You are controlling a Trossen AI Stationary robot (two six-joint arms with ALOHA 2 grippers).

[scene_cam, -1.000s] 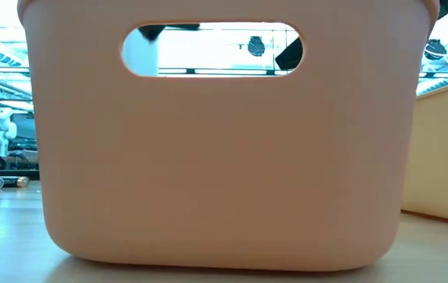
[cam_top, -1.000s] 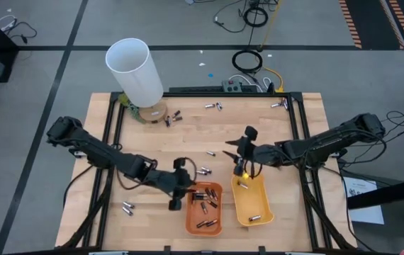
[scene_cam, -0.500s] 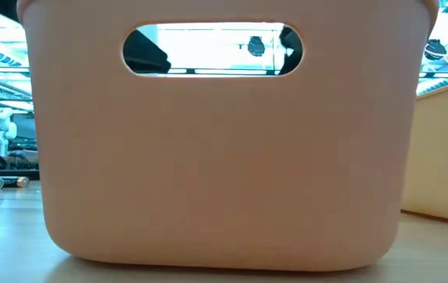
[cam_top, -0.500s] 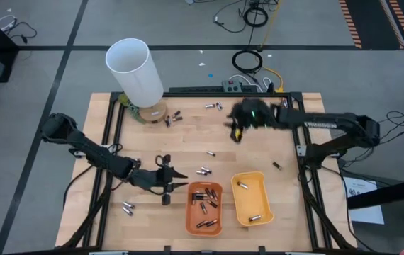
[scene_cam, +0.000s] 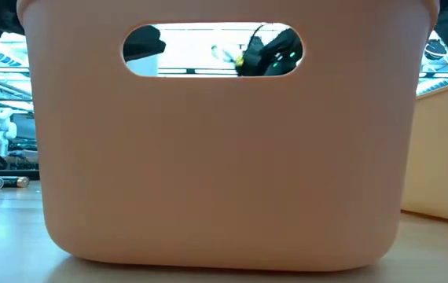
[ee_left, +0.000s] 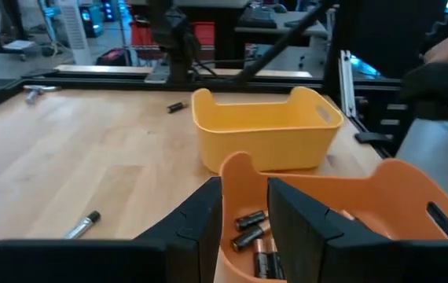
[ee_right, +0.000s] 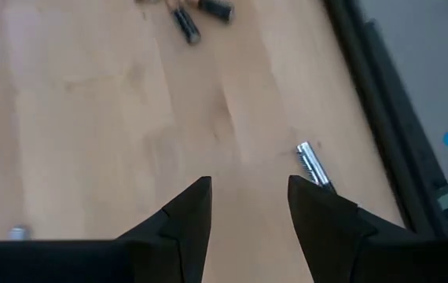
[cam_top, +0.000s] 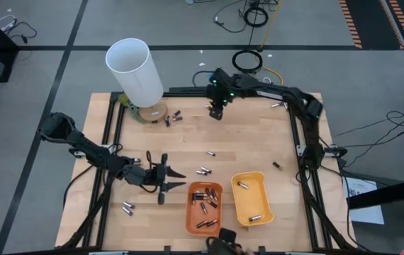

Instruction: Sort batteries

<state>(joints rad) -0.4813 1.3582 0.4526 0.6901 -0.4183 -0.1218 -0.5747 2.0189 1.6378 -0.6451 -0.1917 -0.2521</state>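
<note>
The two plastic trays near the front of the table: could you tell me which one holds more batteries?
The orange tray holds several dark batteries; the yellow tray shows only two.

- Both arms are dark, slim, jointed, with black cables along them
- Right arm (cam_top: 273, 92) shows small green lights at its wrist
- Fingers (ee_right: 181, 224) black, tapered, wedge-shaped
</note>
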